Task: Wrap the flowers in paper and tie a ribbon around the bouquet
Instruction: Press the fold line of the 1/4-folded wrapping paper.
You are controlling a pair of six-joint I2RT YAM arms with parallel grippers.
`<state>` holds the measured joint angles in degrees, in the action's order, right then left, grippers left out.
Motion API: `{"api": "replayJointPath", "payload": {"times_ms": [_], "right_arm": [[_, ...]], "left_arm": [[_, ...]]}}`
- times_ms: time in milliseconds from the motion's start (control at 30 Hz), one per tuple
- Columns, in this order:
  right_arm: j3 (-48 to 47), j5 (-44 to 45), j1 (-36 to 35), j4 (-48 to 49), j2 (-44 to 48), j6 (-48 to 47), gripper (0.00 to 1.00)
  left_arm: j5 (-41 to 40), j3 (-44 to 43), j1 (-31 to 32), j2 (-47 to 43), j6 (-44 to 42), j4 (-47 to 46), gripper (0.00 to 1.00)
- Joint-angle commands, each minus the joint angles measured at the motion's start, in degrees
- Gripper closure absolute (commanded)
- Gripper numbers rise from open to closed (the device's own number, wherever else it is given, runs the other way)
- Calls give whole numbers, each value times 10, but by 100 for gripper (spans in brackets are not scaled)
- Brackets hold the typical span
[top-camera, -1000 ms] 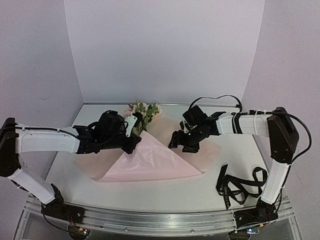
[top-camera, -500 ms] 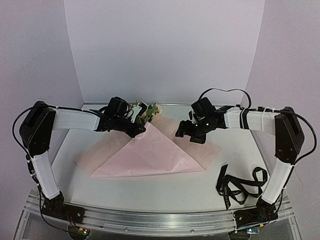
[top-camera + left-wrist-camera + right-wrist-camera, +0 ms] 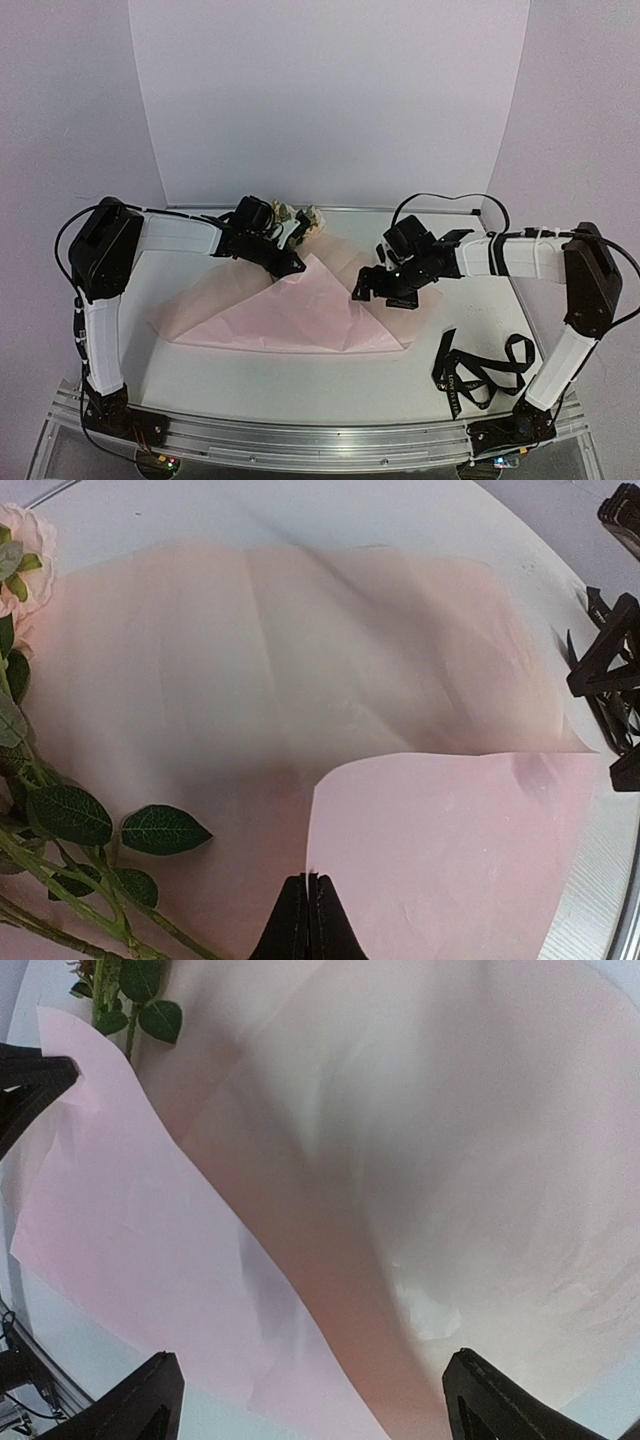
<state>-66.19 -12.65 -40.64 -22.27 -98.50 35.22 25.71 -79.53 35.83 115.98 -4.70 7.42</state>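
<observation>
The pink paper (image 3: pixel 300 315) lies on the table, with one corner folded over into a raised flap (image 3: pixel 450 850). My left gripper (image 3: pixel 308 882) is shut on the edge of that flap, near the back of the sheet (image 3: pixel 290 262). The flowers (image 3: pixel 297 221) lie on the paper's far corner just behind it, their green leaves and stems (image 3: pixel 70 815) to the left of the fingers. My right gripper (image 3: pixel 312 1370) hangs wide open over the right part of the paper (image 3: pixel 150 1240) and holds nothing; in the top view it is at the fold's right side (image 3: pixel 375 290). The black ribbon (image 3: pixel 480 372) lies looped at the front right.
White table (image 3: pixel 300 385) with walls close behind and at both sides. The metal rail (image 3: pixel 300 440) with the arm bases runs along the near edge. A black cable (image 3: pixel 440 197) arches above the right forearm.
My left gripper has carried the paper corner back and to the right, toward the flowers, and its elbow has lifted. My right gripper has opened wider and shifted slightly over the fold.
</observation>
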Motion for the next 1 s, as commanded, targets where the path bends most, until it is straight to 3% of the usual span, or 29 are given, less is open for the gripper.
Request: {"api": "replayJointPath", "payload": {"times_ms": [0,167,367,800,967], "right_arm": [[-6,61,-18,-36,41,-23,7],[-59,108,-72,-90,38,-39,12],[-92,61,-103,-72,-38,-4,30],[-44,48,-112,-5,-111,76,59],[-32,64,-112,-6,-111,88,63]], "left_arm": [[-18,-12,-4,6,-8,-2,100],[-27,-27,-6,24,-1,7,100],[-41,-25,-7,29,8,1,100],[-46,-23,-9,35,18,-5,100],[-49,-25,-9,36,29,-6,99]]}}
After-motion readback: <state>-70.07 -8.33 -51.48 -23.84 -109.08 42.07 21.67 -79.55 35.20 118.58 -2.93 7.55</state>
